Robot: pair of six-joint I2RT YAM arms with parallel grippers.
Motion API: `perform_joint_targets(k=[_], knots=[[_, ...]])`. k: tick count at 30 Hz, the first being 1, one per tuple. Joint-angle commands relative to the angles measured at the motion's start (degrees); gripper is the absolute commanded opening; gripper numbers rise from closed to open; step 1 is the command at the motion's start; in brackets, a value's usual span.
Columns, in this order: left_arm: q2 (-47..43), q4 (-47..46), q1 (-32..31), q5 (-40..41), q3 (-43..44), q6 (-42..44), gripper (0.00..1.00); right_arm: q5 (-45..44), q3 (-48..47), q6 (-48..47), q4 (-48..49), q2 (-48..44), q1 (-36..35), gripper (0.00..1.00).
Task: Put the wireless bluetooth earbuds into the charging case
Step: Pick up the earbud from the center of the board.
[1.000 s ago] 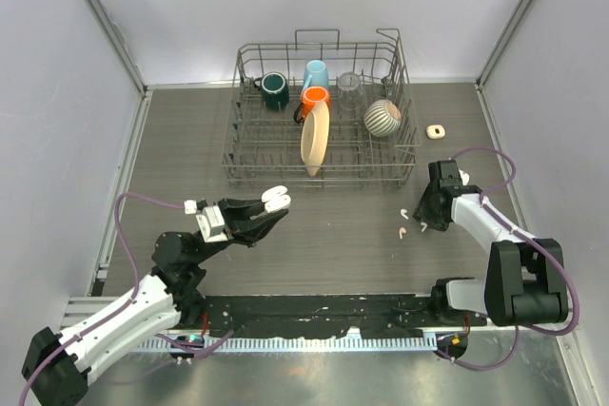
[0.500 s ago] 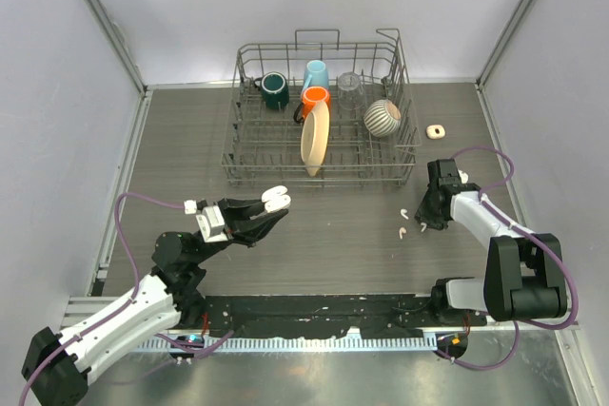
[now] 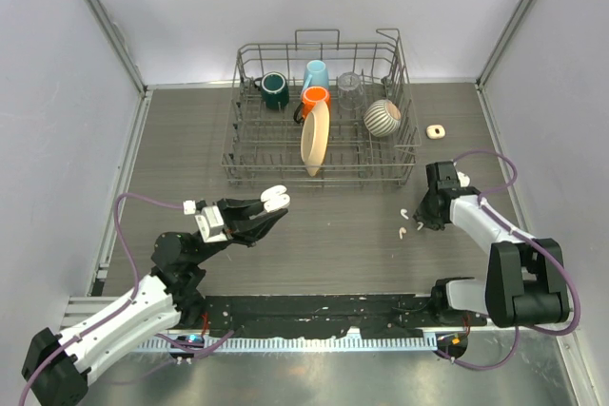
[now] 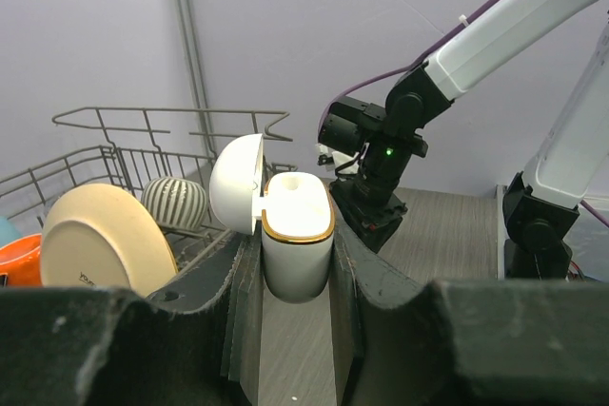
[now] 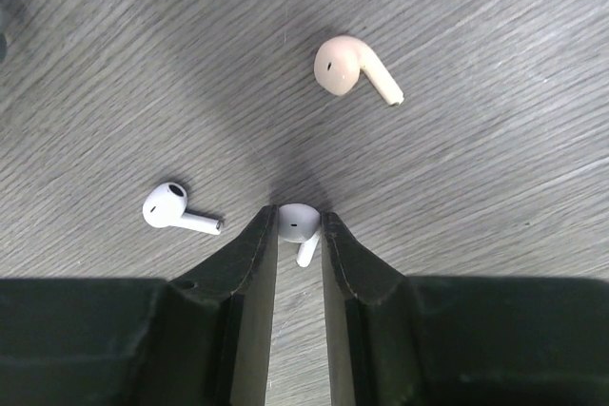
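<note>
Light was bright, even and diffuse from above; the dish rack threw only faint, short shadows. In the right wrist view a soft dark wedge spread toward 12 o'clock over the counter, shading the earbud between the black, blurred jaws at 6 o'clock. In the left wrist view the jaws were grainy and unfocused, and the charging case was sharp and brightly lit.

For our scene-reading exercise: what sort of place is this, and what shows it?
Probably a robot lab test cell, not a kitchen: a left arm and right arm bolted to a table, plain walls boxing it in, and a dish rack and earbuds laid out like props.
</note>
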State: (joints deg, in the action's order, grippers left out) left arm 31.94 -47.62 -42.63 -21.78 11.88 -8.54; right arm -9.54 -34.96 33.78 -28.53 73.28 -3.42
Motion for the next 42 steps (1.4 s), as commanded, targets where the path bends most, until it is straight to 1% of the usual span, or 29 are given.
perform_joint_targets(k=[1, 3, 4, 6, 10, 25, 29, 36, 42], knots=[[-0.92, -0.46, -0.08, 1.13, 2.45, 0.89, 0.0, -3.46, 1.3, 4.45, 1.64, -2.78, -1.76, 0.27], [-1.09, -0.37, -0.08, 1.13, 2.45, 1.06, 0.0, -3.73, 1.21, 4.28, 1.29, -2.79, -1.94, 0.31], [-1.18, -0.37, -0.08, 1.21, 2.36, 1.15, 0.0, -3.38, 1.04, 4.19, 1.38, -2.7, -1.94, 0.36], [-0.92, -0.46, -0.08, 1.21, 2.45, 1.06, 0.0, -3.47, 0.77, 3.58, 1.29, -2.26, -2.03, 0.42], [-0.65, -0.72, -0.08, 0.95, 2.36, 1.06, 0.0, -3.82, -0.11, 2.52, 0.85, -1.65, -2.29, 0.45], [-0.92, -0.55, -0.08, 1.04, 2.18, 0.98, 0.0, -1.8, -3.71, -6.35, -0.91, 1.69, -3.08, 0.44], [-0.92, -0.55, -0.08, 0.95, 2.27, 0.98, 0.0, -1.8, -4.06, -6.71, -1.17, 2.22, -3.43, 0.43], [-1.09, -0.29, 0.0, 0.95, 2.36, 0.98, 0.0, -1.89, -4.15, -6.62, -1.61, 2.49, -3.52, 0.37], [-1.18, -0.11, -0.08, 0.78, 2.36, 0.89, 0.0, -2.24, -4.24, -6.53, -1.88, 2.57, -3.52, 0.36]])
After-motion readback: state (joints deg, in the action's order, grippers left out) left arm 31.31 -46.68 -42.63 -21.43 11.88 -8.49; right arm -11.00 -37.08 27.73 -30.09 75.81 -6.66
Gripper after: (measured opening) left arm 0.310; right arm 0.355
